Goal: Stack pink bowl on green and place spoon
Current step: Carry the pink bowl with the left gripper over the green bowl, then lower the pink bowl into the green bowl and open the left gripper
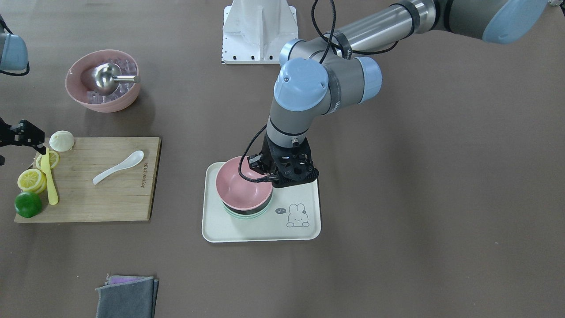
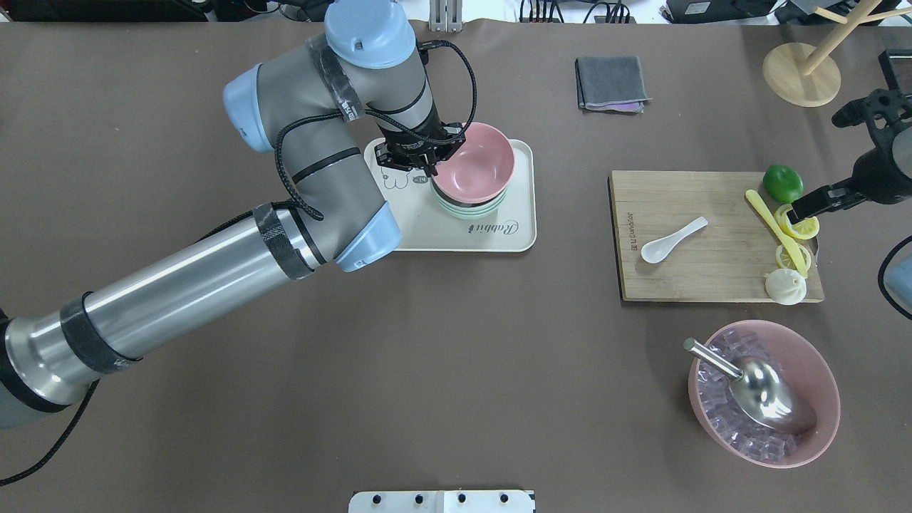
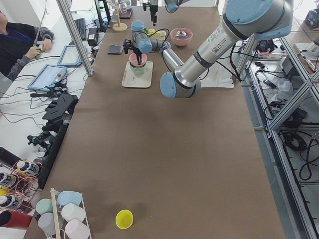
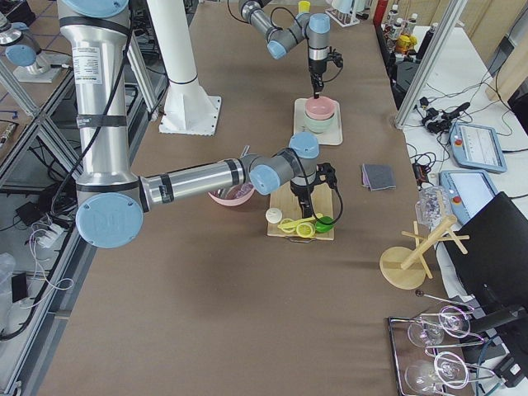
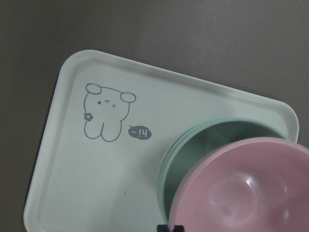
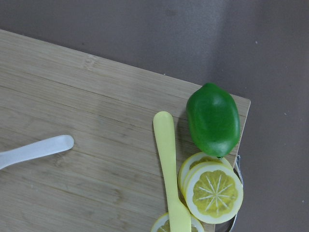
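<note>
The pink bowl (image 1: pixel 242 185) is over the green bowl (image 1: pixel 245 216) on the pale tray (image 1: pixel 304 232). My left gripper (image 1: pixel 282 170) is shut on the pink bowl's rim; the bowl looks slightly raised and offset. In the overhead view the pink bowl (image 2: pixel 474 160) and green bowl (image 2: pixel 467 209) are on the tray's right half, with the left gripper at their left. The left wrist view shows the pink bowl (image 5: pixel 241 188) above the green one (image 5: pixel 193 150). The white spoon (image 1: pixel 118 167) (image 2: pixel 673 240) (image 6: pixel 34 151) lies on the cutting board. My right gripper (image 2: pixel 801 208) hovers open over the board's lemon corner.
The cutting board (image 2: pixel 712 278) also carries a lime (image 2: pixel 782 183), lemon slices (image 2: pixel 798 228), a yellow knife (image 2: pixel 773 228) and a white bun (image 2: pixel 785 286). A second pink bowl (image 2: pixel 819 370) with ice and a metal scoop stands near it. A grey cloth (image 2: pixel 611 83) and wooden rack (image 2: pixel 801 71) lie beyond.
</note>
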{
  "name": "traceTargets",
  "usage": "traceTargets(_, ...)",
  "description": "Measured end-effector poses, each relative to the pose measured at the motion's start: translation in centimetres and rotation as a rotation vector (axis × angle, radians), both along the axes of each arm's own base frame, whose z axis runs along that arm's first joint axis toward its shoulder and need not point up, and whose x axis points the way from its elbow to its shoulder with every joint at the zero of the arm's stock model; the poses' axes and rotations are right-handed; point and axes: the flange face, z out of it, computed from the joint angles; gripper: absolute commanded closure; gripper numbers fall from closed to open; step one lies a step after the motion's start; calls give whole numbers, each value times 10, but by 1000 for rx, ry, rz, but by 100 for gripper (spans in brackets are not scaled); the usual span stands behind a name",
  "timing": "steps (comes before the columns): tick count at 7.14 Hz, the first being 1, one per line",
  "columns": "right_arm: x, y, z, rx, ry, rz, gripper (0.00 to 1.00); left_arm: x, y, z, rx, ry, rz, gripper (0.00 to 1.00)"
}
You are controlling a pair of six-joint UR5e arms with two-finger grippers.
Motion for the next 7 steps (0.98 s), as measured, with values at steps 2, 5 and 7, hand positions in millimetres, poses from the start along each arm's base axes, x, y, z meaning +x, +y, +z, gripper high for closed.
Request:
traceTargets(2,0,0,0,-2,1,0,0,6,-2,5,7,-4,-1,100)
traceTargets(5,0,0,1,-2,1,0,0,16,3,11,13,-19,-1,100)
traceTargets(7,0,0,1,-3,1,0,0,20,5,13,18,-26,-5,100)
